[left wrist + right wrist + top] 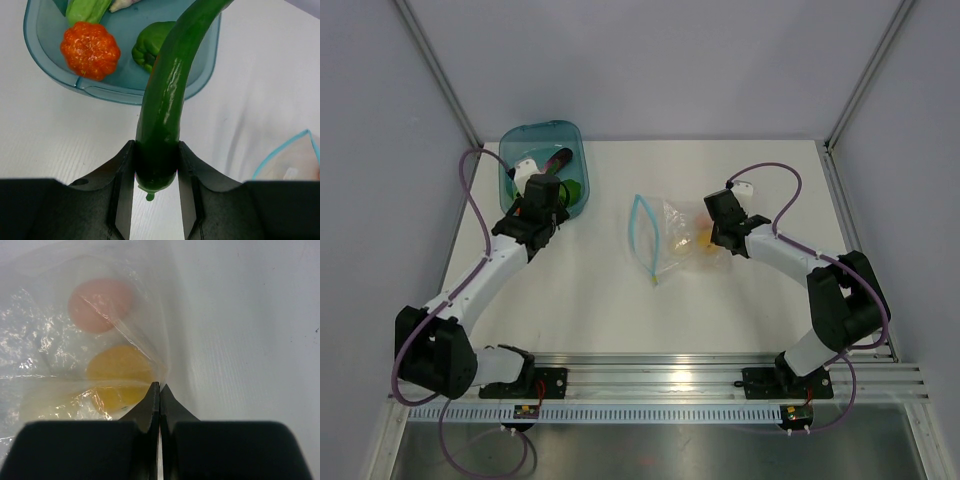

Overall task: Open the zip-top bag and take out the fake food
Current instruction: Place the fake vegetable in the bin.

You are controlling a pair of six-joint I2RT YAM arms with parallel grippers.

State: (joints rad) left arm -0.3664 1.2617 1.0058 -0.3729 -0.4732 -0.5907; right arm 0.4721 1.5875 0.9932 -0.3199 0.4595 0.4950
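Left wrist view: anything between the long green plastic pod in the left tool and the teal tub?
Nothing visible. The long green plastic pod, clamped in the left tool, reaches over the rim of the teal translucent tub; the orange-red plastic tomato inside lies aside.

On my feed both arms share one build: white tubular links between bulky black joint housings. The left arm [488,272] has a purple cable [461,172] looping behind its jaws; the right arm [786,258] carries a second purple cable [770,165]. A small white connector [742,186] sits just behind the right jaws. The jaws themselves are matte black, tapering to narrow tips.
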